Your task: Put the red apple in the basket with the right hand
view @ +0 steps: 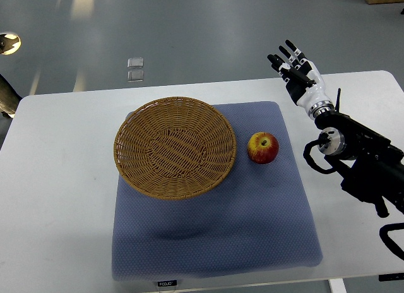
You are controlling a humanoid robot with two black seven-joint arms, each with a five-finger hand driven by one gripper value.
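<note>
Wicker basket (175, 146) sits on blue mat (211, 198) atop white table (57, 198). Red apple (262, 147) lies just right of basket, on mat, not touching it (stem dimple up). Right hand (297, 71) hovers far right of basket, beyond mat edge, fingers spread, holding nothing.
</note>
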